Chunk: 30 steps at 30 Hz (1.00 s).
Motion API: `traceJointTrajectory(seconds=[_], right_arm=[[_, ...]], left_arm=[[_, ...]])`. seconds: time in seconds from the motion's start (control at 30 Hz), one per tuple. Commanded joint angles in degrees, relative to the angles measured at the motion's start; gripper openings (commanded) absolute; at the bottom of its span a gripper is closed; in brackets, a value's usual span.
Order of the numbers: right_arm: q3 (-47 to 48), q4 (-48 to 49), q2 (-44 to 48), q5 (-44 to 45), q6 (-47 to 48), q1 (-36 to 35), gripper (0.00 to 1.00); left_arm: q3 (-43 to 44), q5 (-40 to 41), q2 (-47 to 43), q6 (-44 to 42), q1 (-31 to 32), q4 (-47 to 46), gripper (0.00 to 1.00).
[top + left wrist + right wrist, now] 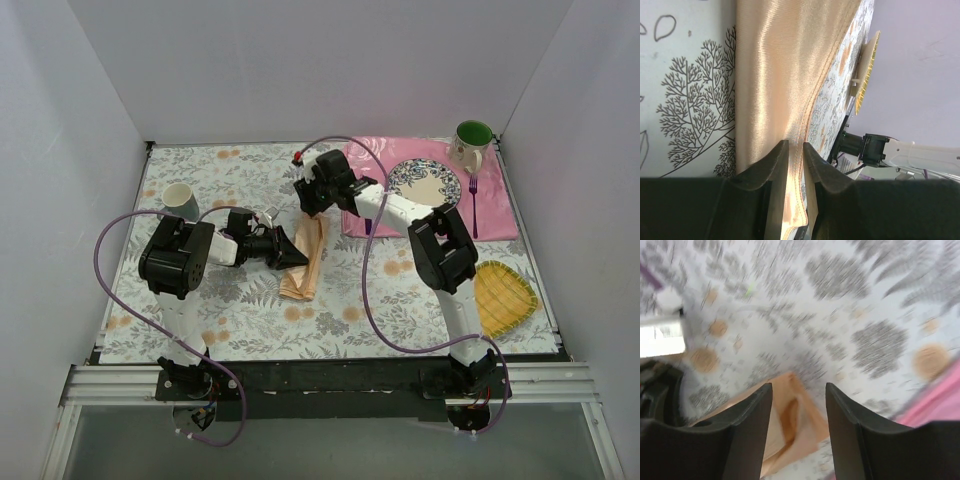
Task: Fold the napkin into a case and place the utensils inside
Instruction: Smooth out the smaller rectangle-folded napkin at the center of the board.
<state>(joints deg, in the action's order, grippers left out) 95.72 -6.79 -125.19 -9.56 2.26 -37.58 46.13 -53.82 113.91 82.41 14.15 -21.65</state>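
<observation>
The peach-orange napkin (305, 262) lies folded into a narrow strip in the middle of the table. My left gripper (296, 250) comes at it from the left and is shut on its stitched edge; in the left wrist view the cloth (775, 65) runs between the two closed fingertips of that gripper (796, 145). My right gripper (308, 200) hovers over the strip's far end, open, with nothing between its fingers (799, 386); an open fold of the napkin (790, 420) shows below it. The purple fork (473, 205) lies on the pink placemat. I cannot make out the knife.
A patterned plate (425, 183) sits on the pink placemat (495, 215), with a green mug (472, 140) behind it. A white cup (180, 200) stands at the left. A yellow woven mat (503, 297) lies at the right front, next to the right arm.
</observation>
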Motion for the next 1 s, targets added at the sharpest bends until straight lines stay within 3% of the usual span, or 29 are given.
traceJointTrajectory(seconds=[0.0,0.1,0.4,0.5,0.73,0.97], right_arm=[[8.69,-4.81,1.44,15.78,9.51,-0.12,0.60],[9.65,-8.04,0.30,17.03,10.74,-0.04,0.68],[7.29,-9.74,0.03,13.96,10.31,-2.23,0.72],[7.37,-9.65,-0.85,14.74,10.74,-3.28,0.78],[7.81,-9.56,-4.10,20.72,15.49,-4.95,0.78],[5.27,-9.65,-4.19,22.65,17.07,-5.13,0.72]], left_arm=[[-2.45,8.38,2.11,-2.34,0.53,5.92,0.20],[-2.53,9.61,1.58,-2.52,0.61,6.44,0.20],[-4.12,12.07,0.88,-1.20,0.61,7.23,0.21],[-4.03,11.90,0.79,-1.11,0.61,7.32,0.21],[-4.03,12.07,0.61,-1.11,0.61,7.24,0.21],[-4.03,12.43,0.70,-1.20,0.53,7.15,0.21]])
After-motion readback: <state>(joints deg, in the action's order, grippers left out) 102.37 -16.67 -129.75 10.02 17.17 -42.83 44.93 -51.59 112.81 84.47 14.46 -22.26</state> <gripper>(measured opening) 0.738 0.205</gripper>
